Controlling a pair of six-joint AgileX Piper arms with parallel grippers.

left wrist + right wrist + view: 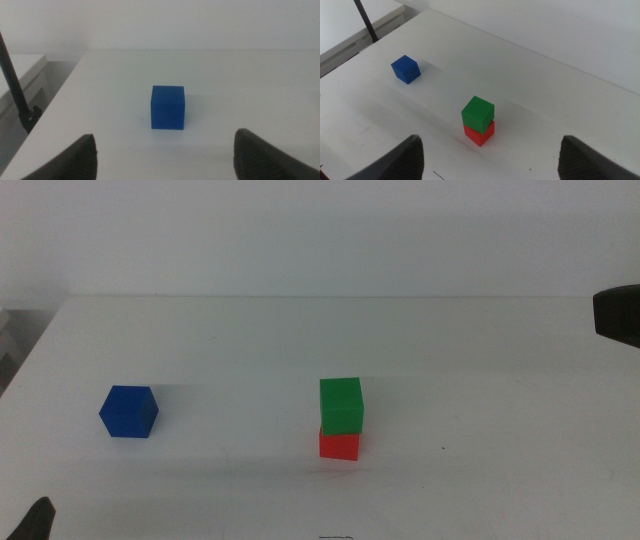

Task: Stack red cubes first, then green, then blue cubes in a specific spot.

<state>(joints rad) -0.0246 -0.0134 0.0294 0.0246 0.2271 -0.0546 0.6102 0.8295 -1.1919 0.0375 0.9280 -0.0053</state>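
Note:
The green cube [341, 405] sits on top of the red cube [339, 445] right of the table's centre, slightly offset on it; the stack also shows in the right wrist view, green [478, 114] on red [480, 134]. The blue cube [129, 411] lies alone on the left of the table. My left gripper [38, 520] is at the bottom left corner, open and empty, with the blue cube [168, 107] a short way ahead of its jaws. My right gripper [618, 315] is at the right edge, open and empty, well back from the stack.
The white table [480, 380] ends at a left edge [55, 105] near the blue cube. A thin dark rod [15, 85] and a lower white surface stand beyond that edge. The rod also shows in the right wrist view [365, 20].

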